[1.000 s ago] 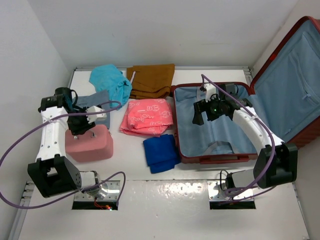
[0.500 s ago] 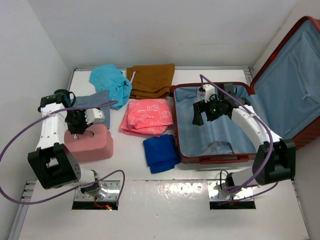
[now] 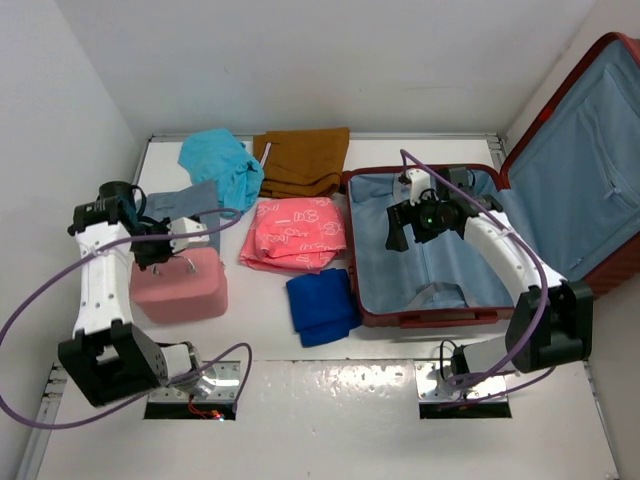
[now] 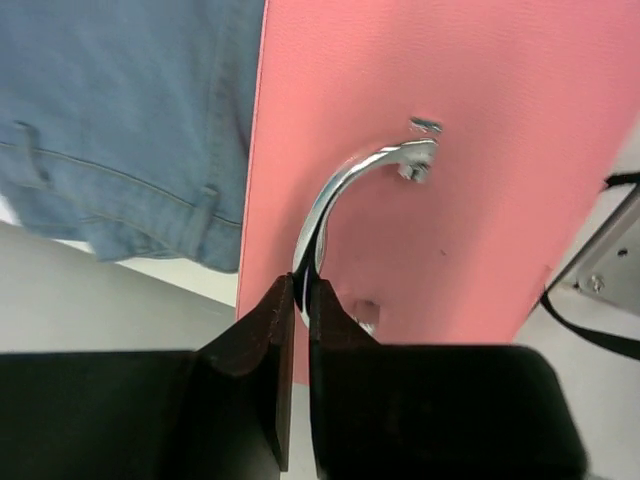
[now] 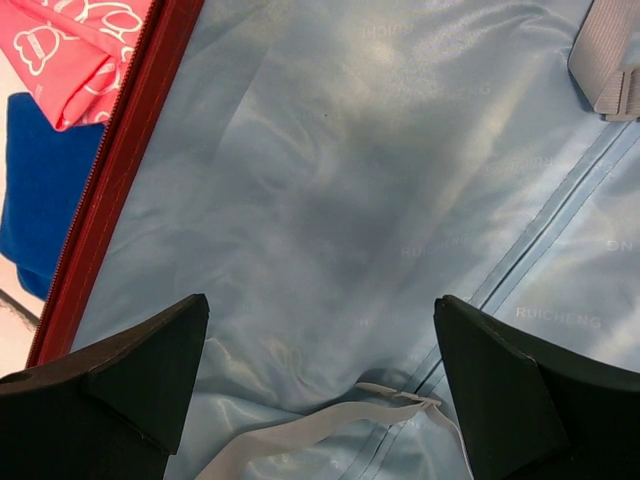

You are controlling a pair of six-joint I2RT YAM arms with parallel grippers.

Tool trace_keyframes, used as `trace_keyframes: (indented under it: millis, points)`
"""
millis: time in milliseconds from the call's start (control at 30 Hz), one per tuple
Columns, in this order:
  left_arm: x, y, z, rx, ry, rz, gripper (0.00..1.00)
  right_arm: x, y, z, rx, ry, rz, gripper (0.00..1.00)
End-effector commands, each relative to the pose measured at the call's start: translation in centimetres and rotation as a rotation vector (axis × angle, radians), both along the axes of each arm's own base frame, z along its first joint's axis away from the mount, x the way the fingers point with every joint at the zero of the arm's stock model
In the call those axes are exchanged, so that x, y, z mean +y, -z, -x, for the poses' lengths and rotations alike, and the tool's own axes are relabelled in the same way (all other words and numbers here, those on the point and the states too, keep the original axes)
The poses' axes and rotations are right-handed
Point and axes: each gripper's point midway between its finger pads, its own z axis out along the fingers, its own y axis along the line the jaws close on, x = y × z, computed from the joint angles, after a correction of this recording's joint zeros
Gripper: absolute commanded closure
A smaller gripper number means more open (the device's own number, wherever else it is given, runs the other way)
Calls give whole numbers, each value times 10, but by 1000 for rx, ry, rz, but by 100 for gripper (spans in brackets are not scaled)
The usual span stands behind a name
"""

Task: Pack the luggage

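Observation:
The luggage [image 3: 430, 317], a large red suitcase, lies open at the right with its lid [image 3: 590, 140] propped up and its grey-blue lining [image 5: 350, 180] bare. My right gripper [image 3: 400, 226] hovers over that lining, and in the right wrist view it [image 5: 320, 310] stands wide open with nothing between its fingers. A small pink case [image 3: 180, 287] lies at the left. My left gripper [image 3: 163, 250] is above it. In the left wrist view the left gripper [image 4: 302, 285] is shut on the case's curved metal handle [image 4: 345, 180].
Between the two cases lie a turquoise cloth [image 3: 220, 160], a brown garment [image 3: 302, 160], a pink patterned fold [image 3: 295, 232] and a blue fold [image 3: 322, 305]. Jeans [image 4: 120, 120] lie beside the pink case. A grey strap [image 5: 605, 60] and a white strap [image 5: 320, 425] rest on the lining.
My left jaws have closed onto the pink case's handle, and the left gripper has hardly shifted. The right arm has hardly moved.

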Motion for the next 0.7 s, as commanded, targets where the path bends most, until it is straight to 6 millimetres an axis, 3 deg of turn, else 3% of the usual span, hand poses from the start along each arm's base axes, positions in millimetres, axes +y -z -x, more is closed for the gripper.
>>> trace_keyframes:
  millis: [0, 233, 467, 567, 667]
  points:
    - [-26, -51, -7, -205, 40, 98, 100, 5, -28, -6, -85, -16, -25, 6]
    - [-62, -121, -11, -475, 131, 206, 100, 21, -55, -1, -116, -44, -125, 6]
    - [-74, -193, -23, -778, 135, 212, 100, 46, -105, 6, -212, -156, -280, 6]
    - [-94, -230, -24, -883, 183, 281, 100, 51, -126, 7, -253, -161, -323, 5]
    - [-109, -249, -32, -900, 218, 341, 100, 58, -159, 7, -344, -204, -382, 5]
